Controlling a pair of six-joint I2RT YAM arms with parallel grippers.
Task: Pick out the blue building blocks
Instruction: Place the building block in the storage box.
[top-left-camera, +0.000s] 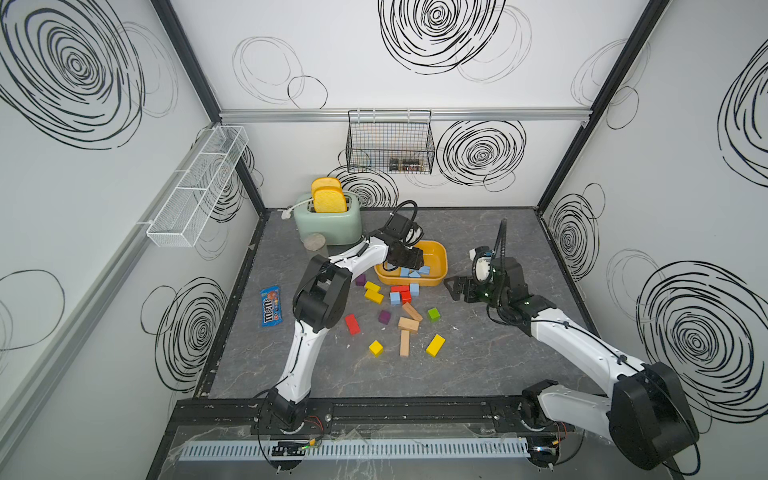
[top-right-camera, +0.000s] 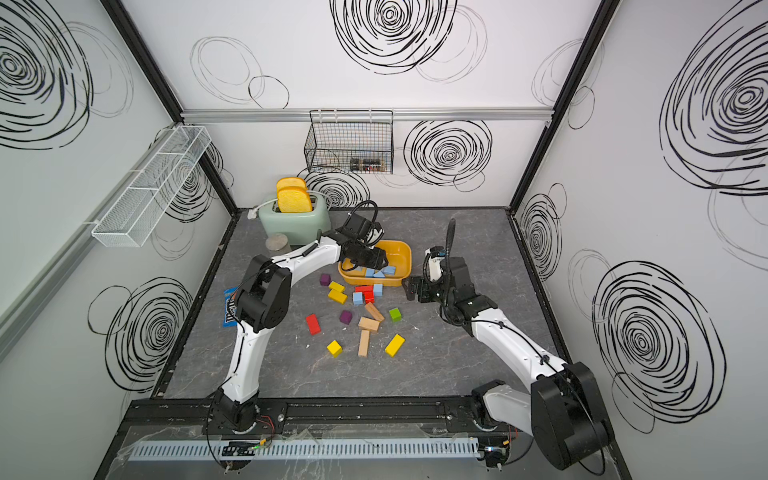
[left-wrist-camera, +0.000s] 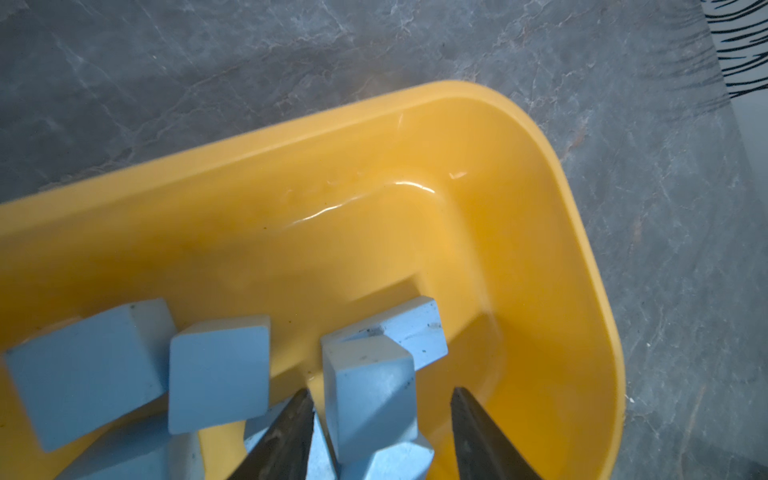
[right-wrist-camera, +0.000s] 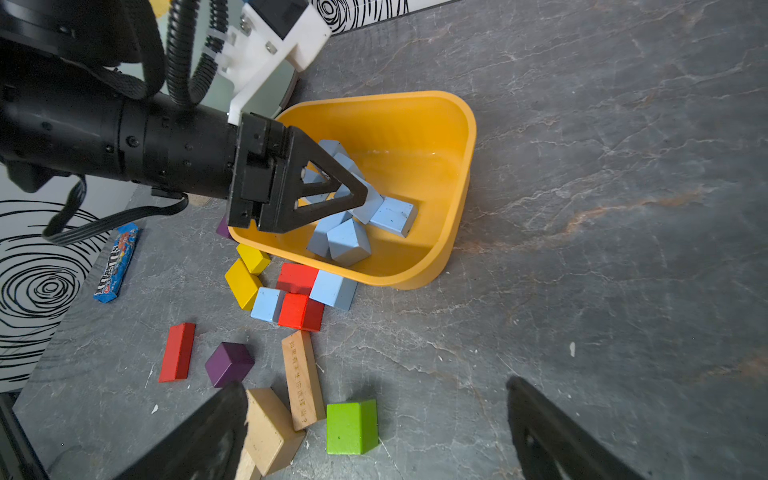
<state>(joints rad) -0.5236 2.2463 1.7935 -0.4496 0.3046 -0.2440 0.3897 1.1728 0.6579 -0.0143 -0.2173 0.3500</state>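
Blue blocks (left-wrist-camera: 218, 374) fill the bin (left-wrist-camera: 540, 208); left hand (left-wrist-camera: 381, 392), open over them, should rise straight; right hand (right-wrist-camera: 374, 384) hangs open.

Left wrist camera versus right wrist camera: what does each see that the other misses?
Left wrist only: the gap between the left gripper's fingers, a blue block between them. Right wrist only: two loose blue blocks outside the yellow tub, the other-coloured blocks, the candy packet, the open right gripper. Both: the tub and its pile of blue blocks.
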